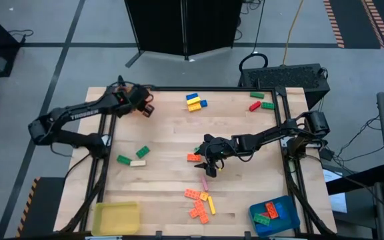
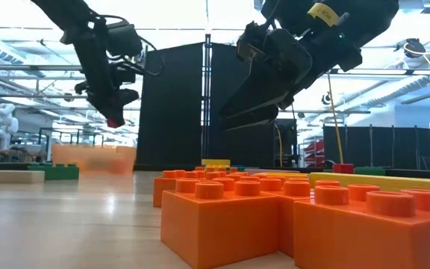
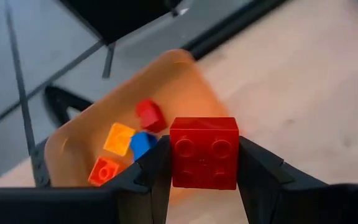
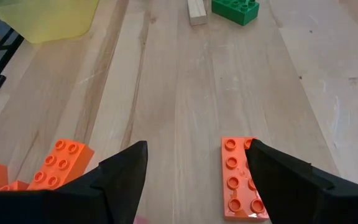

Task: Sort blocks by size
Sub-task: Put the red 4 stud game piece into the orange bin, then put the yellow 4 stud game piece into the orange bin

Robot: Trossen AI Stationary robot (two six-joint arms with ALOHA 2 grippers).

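While both arms reach over the wooden table (image 1: 165, 133), things stand so, from left to right:

Yellow tray (image 1: 116, 218): one, near left corner, translucent, square.
Left gripper (image 1: 147, 107): at the far left, above the orange tray (image 3: 92, 143); its two dark fingers are part-way closed, clamping one red block (image 3: 204, 152), a square brick with four studs.
Orange tray contents: four small blocks seen, one red, one yellow-orange, one blue, one orange-red.
Green and cream blocks (image 1: 133, 157): three lying left of centre, two green and one cream bar.
Far centre stack (image 1: 195, 101): yellow and blue blocks, count unclear.
Orange blocks (image 1: 200, 203): a loose cluster near centre, exact count unclear, glossy and studded.
Right gripper (image 1: 209, 162): at the middle, arm stretched in from the right, fingers spread wide and holding nothing, over a flat orange plate (image 4: 241, 180) with two rows of studs.
Far right blocks (image 1: 261, 101): three, two green, one red.
Blue tray (image 1: 275, 215): one, near right, with red, orange and green blocks inside.
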